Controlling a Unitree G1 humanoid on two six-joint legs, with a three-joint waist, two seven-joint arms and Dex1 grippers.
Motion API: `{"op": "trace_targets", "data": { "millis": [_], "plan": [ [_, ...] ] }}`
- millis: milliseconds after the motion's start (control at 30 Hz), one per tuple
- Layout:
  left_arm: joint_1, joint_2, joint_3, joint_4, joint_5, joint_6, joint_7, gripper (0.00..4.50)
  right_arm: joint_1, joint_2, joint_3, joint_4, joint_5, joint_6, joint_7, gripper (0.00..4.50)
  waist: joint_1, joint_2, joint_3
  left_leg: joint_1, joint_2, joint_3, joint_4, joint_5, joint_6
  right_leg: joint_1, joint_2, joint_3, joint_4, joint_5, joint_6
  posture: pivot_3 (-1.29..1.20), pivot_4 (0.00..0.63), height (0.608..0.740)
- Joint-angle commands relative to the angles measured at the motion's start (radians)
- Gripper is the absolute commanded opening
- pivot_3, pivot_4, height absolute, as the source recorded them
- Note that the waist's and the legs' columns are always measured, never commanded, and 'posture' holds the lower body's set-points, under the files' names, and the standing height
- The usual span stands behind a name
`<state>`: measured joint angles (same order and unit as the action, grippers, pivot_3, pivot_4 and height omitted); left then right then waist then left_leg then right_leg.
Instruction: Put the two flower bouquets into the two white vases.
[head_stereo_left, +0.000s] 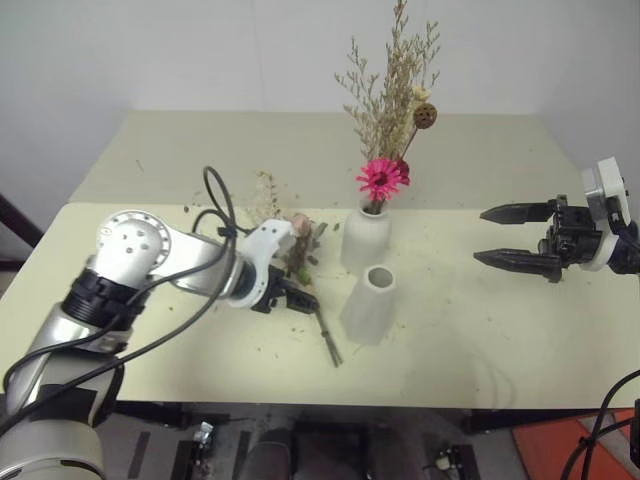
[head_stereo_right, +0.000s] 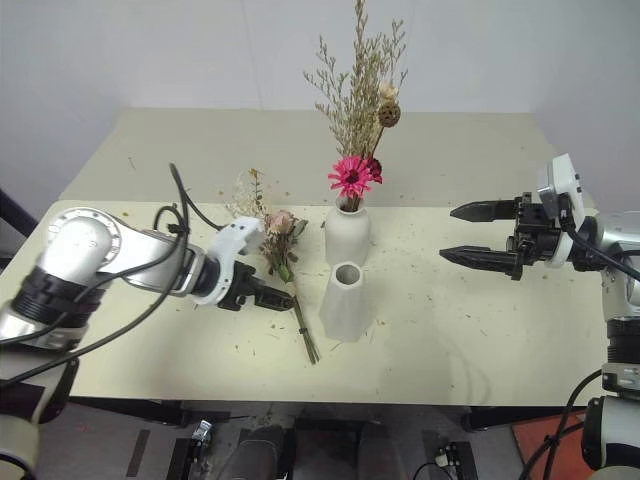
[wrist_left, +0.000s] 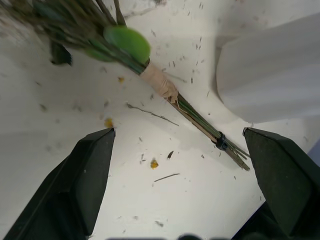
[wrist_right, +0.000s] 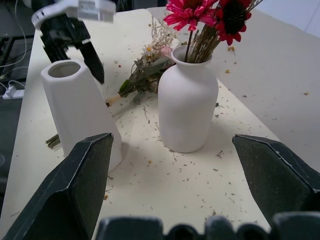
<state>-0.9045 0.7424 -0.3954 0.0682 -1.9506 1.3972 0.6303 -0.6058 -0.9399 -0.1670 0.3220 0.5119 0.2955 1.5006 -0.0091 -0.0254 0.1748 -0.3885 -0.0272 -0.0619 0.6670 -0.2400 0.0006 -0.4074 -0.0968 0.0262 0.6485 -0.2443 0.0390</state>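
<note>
While my left gripper (wrist_left: 175, 185) hangs wide open with the rose bouquet (wrist_left: 165, 92) lying on the table just beyond its fingertips, my right gripper (head_stereo_left: 515, 238) (also spread, empty) points at the bottle vase (wrist_right: 187, 102) holding the magenta bouquet (head_stereo_left: 385, 140), the tapered vase (wrist_right: 77, 107) beside it.

Pale yellow-green table (head_stereo_left: 480, 340) lying under my left gripper (wrist_left: 178, 132) and my right gripper (head_stereo_left: 480, 236). Dried plant flecks (wrist_left: 154, 163) are strewn on it below my left gripper. White wall (head_stereo_left: 200, 50) beyond both. Orange-red floor patch (head_stereo_left: 555, 450) below my right gripper.
</note>
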Motion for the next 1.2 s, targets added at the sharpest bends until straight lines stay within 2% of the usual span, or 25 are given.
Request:
{"op": "trace_targets", "data": {
  "millis": [33,333,467,667,833,1033,1200],
  "plan": [
    [-0.042,-0.047,-0.009,0.051,-0.022,-0.033,0.09,4.47,0.007,-0.011,-0.035,-0.033,0.012,-0.019,0.004,4.5,0.0,0.0,0.0,0.0,-0.001,0.0,0.0,0.0,0.0,0.0,0.0,0.0,0.0,0.0,0.0,0.0,0.15,0.74],
    [-0.051,-0.198,-0.009,0.158,-0.022,-0.098,0.339,4.47,0.001,-0.022,-0.03,-0.029,0.018,-0.028,0.051,4.5,-0.002,0.0,0.0,0.0,-0.002,0.001,0.0,0.0,0.0,0.0,0.0,0.002,0.0,0.0,0.0,0.0,0.15,0.74],
    [-0.048,-0.241,-0.005,0.176,-0.022,-0.118,0.391,3.63,0.005,-0.026,-0.013,-0.037,0.02,-0.025,0.094,4.5,0.0,0.0,0.0,0.0,-0.002,0.001,0.0,0.0,0.0,0.0,0.0,0.002,0.0,0.0,0.0,0.0,0.15,0.74],
    [-0.039,-0.233,0.012,0.172,-0.014,-0.138,0.441,1.64,0.025,-0.073,0.058,-0.037,0.054,-0.087,0.114,4.5,0.0,0.0,0.0,0.0,-0.003,0.001,0.0,0.0,0.0,0.0,0.0,0.002,0.0,0.0,0.001,0.0,0.15,0.74],
    [-0.041,-0.193,0.06,0.158,0.035,-0.156,0.451,0.18,0.019,-0.101,0.133,-0.024,0.099,-0.162,0.114,4.5,-0.004,0.0,0.0,0.0,-0.003,0.002,0.0,0.0,0.0,0.0,0.0,0.003,0.0,0.0,0.001,0.0,0.15,0.74],
    [-0.02,-0.071,0.153,0.051,0.1,-0.138,0.371,0.13,0.002,-0.12,0.177,-0.009,0.149,-0.194,0.114,4.5,-0.002,0.0,0.0,0.0,-0.003,0.002,0.0,0.001,-0.001,0.0,0.0,0.002,-0.001,0.0,0.001,0.0,0.15,0.74],
    [0.036,0.025,0.25,-0.137,0.293,-0.165,0.165,0.13,-0.017,-0.115,0.184,0.007,0.184,-0.217,0.114,4.5,-0.002,0.0,0.0,0.0,-0.003,0.002,0.0,0.001,-0.001,0.0,0.0,0.002,-0.001,0.001,0.001,0.0,0.15,0.74]
  ]
}}
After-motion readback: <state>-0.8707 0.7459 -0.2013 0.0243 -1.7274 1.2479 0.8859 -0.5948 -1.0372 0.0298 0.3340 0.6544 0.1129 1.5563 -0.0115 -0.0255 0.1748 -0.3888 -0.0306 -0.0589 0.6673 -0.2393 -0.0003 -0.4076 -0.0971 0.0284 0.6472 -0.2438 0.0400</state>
